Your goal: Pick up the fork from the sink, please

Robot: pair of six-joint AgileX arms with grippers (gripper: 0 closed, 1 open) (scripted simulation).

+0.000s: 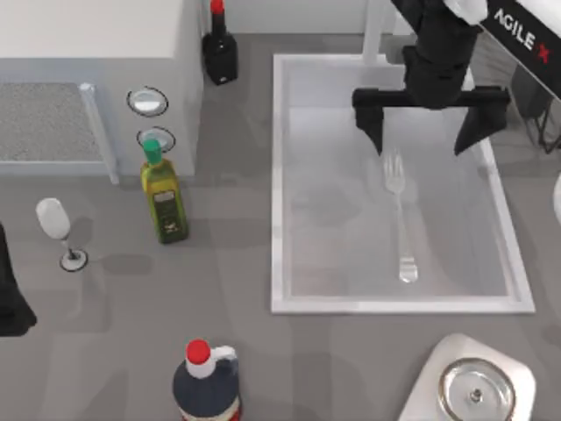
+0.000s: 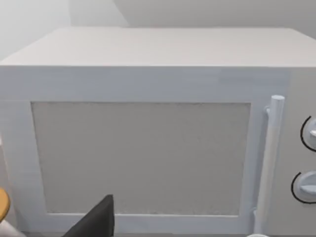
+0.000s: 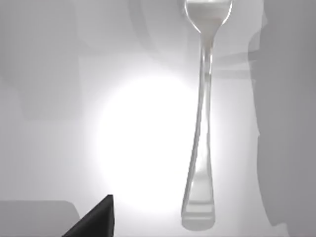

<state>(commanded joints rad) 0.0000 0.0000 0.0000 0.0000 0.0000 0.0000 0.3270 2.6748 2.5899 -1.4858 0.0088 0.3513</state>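
A slim silver fork lies flat in the pale sink, tines toward the far end and handle toward the near rim. The right wrist view has the fork lengthwise on the basin floor. My right gripper hangs open over the far part of the sink, its two black fingers spread wide on either side of the tines and above them, holding nothing. My left arm stays parked at the table's left edge, and its wrist camera faces the microwave.
A white microwave stands at the back left. A green-capped oil bottle, a wine glass, a red-capped dark bottle and another red-capped bottle stand left of the sink. A round steel-ringed plate sits at the front right.
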